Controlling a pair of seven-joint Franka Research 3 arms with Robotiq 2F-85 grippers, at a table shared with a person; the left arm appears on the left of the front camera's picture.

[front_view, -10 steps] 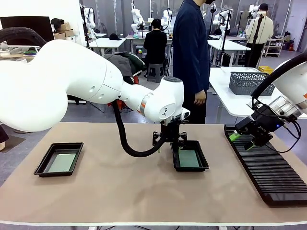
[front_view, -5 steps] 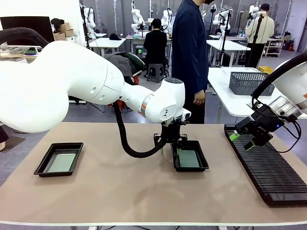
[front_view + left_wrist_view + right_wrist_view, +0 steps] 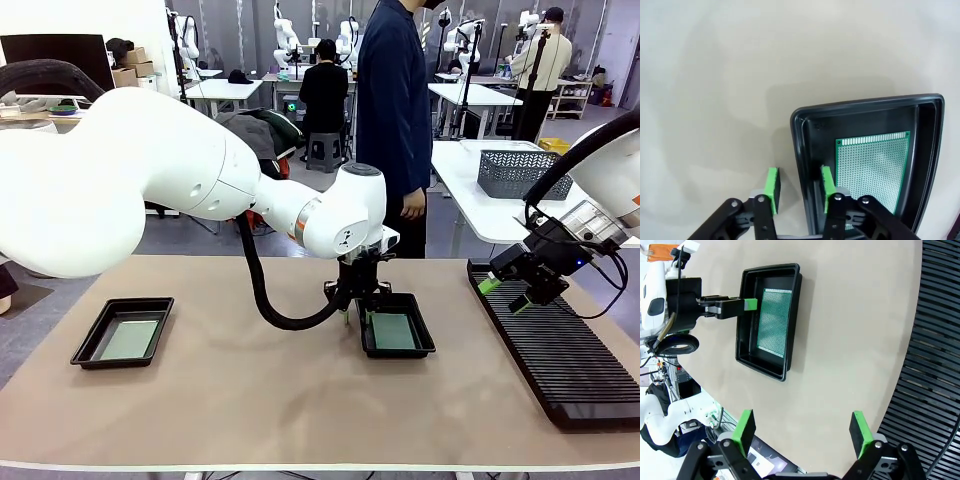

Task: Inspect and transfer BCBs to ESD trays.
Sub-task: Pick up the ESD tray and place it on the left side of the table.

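A tan table (image 3: 250,400) holds two black ESD trays. The middle tray (image 3: 396,325) is the landmark here. A green BCB (image 3: 874,167) lies flat on its floor, and a second BCB (image 3: 130,339) lies in the other tray (image 3: 123,331), well to the left of the middle tray.

The left gripper (image 3: 799,184) hangs over the middle tray's left rim. Its jaws are parted by a narrow gap and hold nothing. One green pad sits outside the tray wall and the other just inside it.

The right gripper (image 3: 503,293) hovers to the right of the middle tray, above the far end of a long black slotted rack (image 3: 555,350). Its jaws are spread wide and empty.

The risk, as I judge it, is the straddled rim: if the left gripper closes or drops here, it may pinch or catch the tray wall and drag or tip the tray, shifting the board.

No brand, label or legible writing appears on the trays, boards or rack.
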